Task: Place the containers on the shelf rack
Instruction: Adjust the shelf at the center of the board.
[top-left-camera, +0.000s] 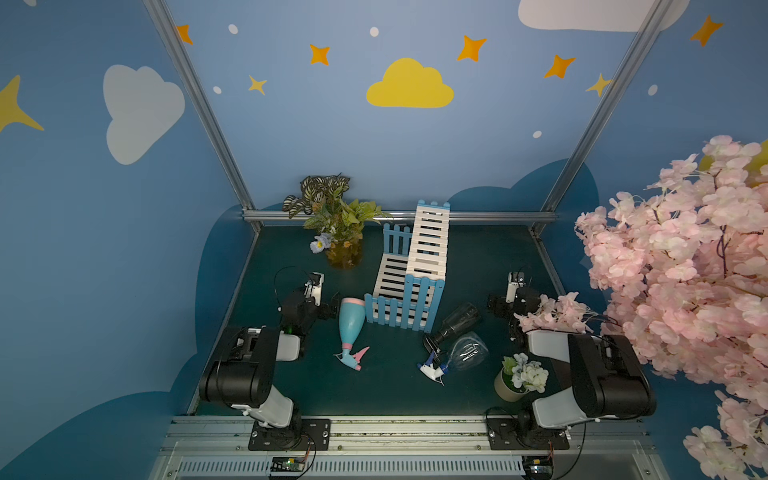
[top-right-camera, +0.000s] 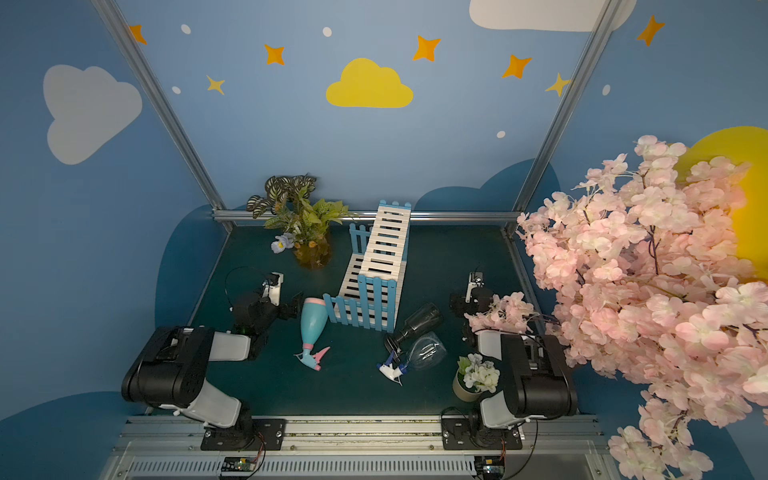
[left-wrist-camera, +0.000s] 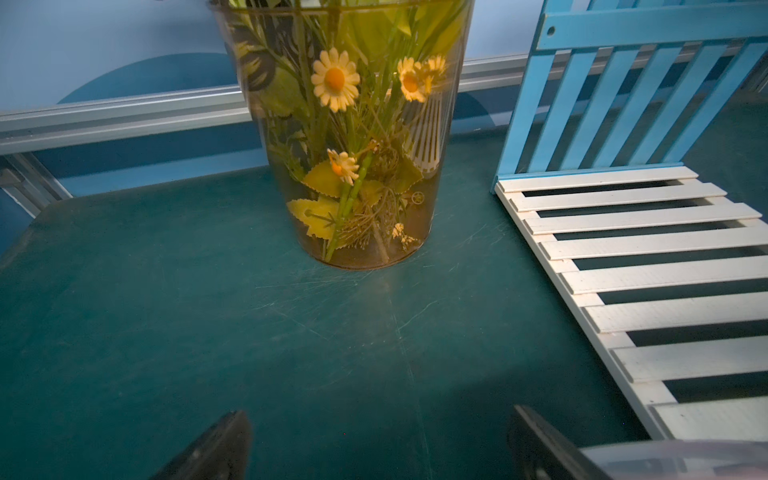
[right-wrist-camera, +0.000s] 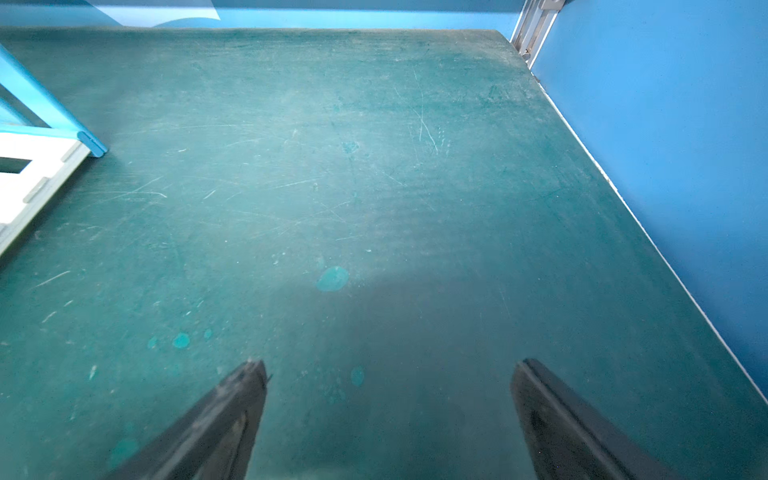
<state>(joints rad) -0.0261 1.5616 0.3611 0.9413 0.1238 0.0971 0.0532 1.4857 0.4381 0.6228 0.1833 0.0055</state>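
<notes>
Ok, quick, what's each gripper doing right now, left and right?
Left gripper: open, holding nothing.
Right gripper: open, holding nothing.

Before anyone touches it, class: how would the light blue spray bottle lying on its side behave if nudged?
The light blue spray bottle tapers from wide base to narrow neck, so it would probably roll in a curve. Its pink trigger sticks out and would likely stop the roll. It is opaque, so its weight cannot be judged.
</notes>
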